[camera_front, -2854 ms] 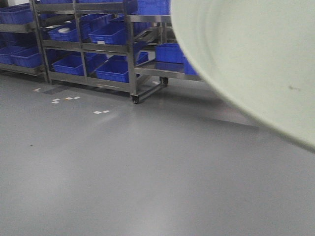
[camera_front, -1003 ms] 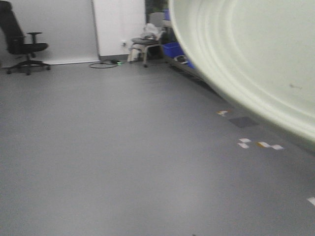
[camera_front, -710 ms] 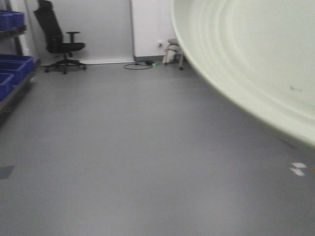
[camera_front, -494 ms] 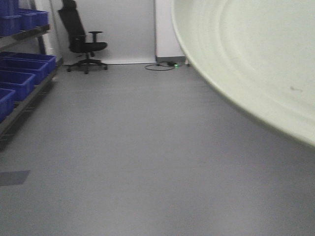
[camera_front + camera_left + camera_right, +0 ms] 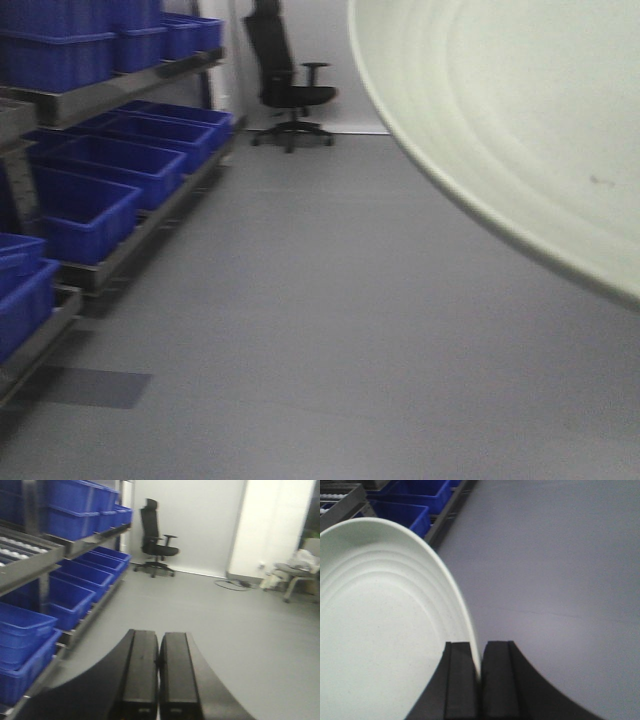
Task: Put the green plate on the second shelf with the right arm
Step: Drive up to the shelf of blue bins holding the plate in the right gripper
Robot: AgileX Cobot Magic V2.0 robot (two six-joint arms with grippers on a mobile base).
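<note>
Right fingers (image 5: 461,680) clamped on the green plate (image 5: 380,630) rim. Plate stands on edge, spreading left of them. Left fingers (image 5: 142,675) pressed together, empty. Rack (image 5: 120,90) with blue bins (image 5: 90,210) lies off to my left, well apart. I reckon I need to turn that way first.

In the front view the plate (image 5: 520,120) fills 12 to 4 o'clock, nearest the camera, over the floor (image 5: 330,330). The rack (image 5: 130,85) runs along the 9 o'clock side toward 11, with bins (image 5: 90,215) in rows on its levels, and the office chair (image 5: 290,90) stands beyond its far end at 11 o'clock. In the right wrist view the plate's rim sits between the fingers of the right gripper (image 5: 479,672) at 6 o'clock, the plate spreading toward 9.
</note>
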